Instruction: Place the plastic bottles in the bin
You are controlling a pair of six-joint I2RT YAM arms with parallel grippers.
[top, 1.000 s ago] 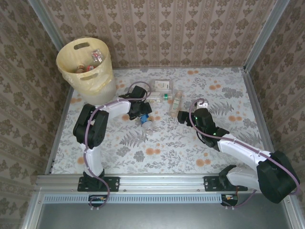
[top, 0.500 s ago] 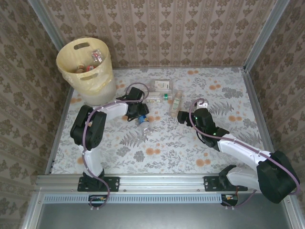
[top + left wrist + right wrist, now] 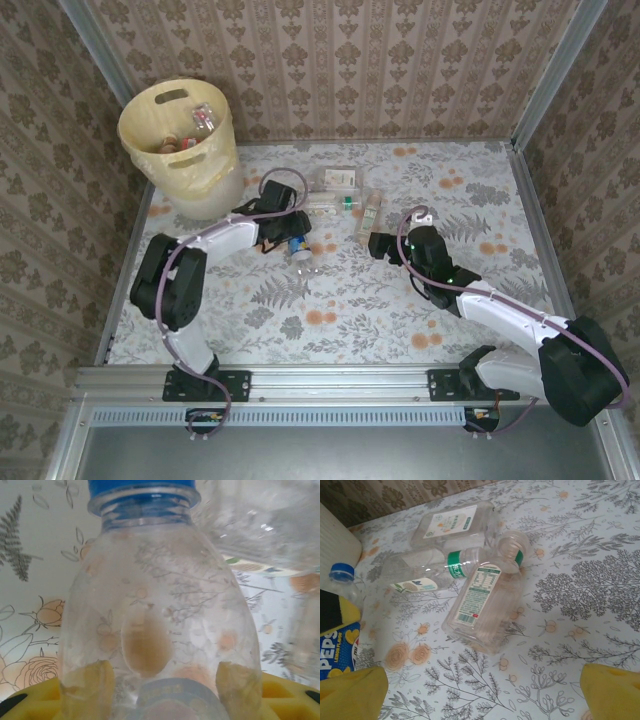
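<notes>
The left fingers [image 3: 87,690] are clasping the blue-capped clear bottle [image 3: 160,595] across its belly. A firm squeeze that is not crushing it looks wise before carrying it to the bin [image 3: 205,170], well apart from them. The right fingers [image 3: 610,690] are hanging wide open, with loose bottles [image 3: 482,605] lying just ahead of them.

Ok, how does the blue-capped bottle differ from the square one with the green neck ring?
The blue-capped bottle wears its cap; the green-ringed bottle is open-mouthed. The blue-capped bottle sits between the fingers of the left pincer; the green-ringed bottle lies ungripped. The blue-capped bottle is rounded, the green-ringed bottle squarish. Both are clear plastic.
</notes>
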